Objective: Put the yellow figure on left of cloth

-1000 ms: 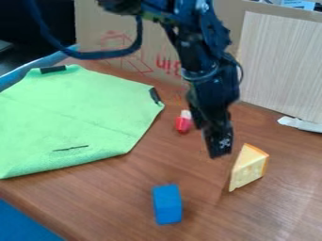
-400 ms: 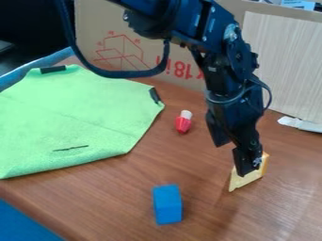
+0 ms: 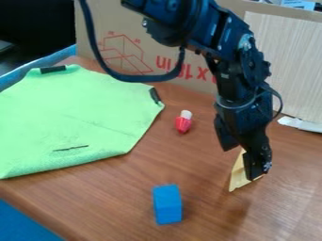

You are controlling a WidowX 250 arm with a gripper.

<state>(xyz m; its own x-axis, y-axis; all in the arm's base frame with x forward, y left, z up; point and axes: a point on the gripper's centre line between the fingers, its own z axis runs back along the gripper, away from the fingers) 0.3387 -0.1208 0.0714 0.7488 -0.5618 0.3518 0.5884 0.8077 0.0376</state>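
Cloth (image 3: 69, 113) on L side of counter (image 3: 119, 202). Block (image 3: 167, 204) nr front, ctr. Cheese wedge (image 3: 238, 175) to R of block, a bit farther back, partly behind gripper (image 3: 241, 161). Small toy (image 3: 183, 122) btwn cloth & gripper. Box (image 3: 144, 56) at back; panel (image 3: 283, 66) back R.

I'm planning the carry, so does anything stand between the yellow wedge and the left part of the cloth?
Nothing visible stands on the straight line from the yellow wedge to the left part of the green cloth. It passes between the blue block and the red-and-white piece.
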